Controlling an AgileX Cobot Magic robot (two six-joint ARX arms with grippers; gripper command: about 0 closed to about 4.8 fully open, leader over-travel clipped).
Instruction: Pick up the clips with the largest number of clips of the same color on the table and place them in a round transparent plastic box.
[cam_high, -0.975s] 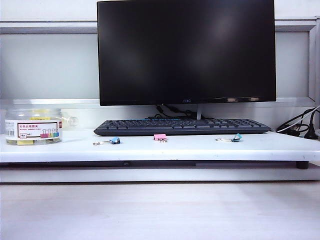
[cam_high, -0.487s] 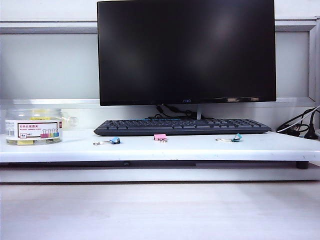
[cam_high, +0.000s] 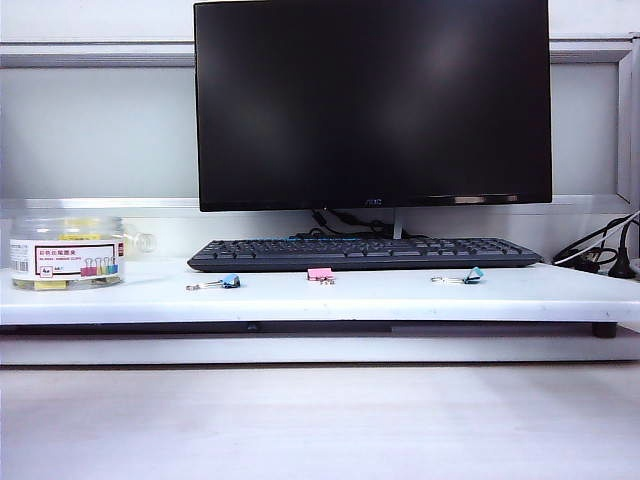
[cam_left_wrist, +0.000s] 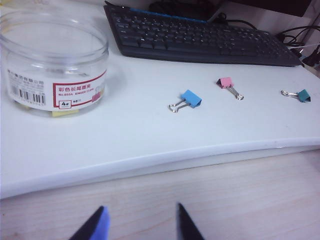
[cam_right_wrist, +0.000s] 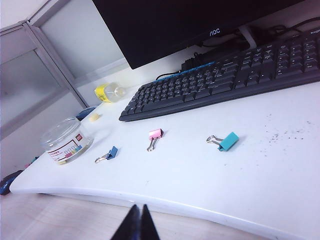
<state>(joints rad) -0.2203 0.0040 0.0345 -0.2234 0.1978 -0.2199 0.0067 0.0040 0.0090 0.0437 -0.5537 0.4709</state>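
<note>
An AOC monitor (cam_high: 372, 105) stands behind a black keyboard (cam_high: 365, 253) on the white shelf (cam_high: 330, 298). At its left end sits the round transparent plastic box (cam_left_wrist: 54, 62), label reading "BINDER CLIPS", yellow clips (cam_left_wrist: 65, 112) inside. The left gripper (cam_left_wrist: 140, 225) hangs empty, fingers apart, over the wood before the shelf; the right gripper (cam_right_wrist: 137, 223) likewise, fingers pressed together.

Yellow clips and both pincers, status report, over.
Left pincer open, empty, short of the white shelf. Right pincer shut, empty. Yellow clips inside the round box. Only blue clip, pink clip, teal clip left out.
</note>
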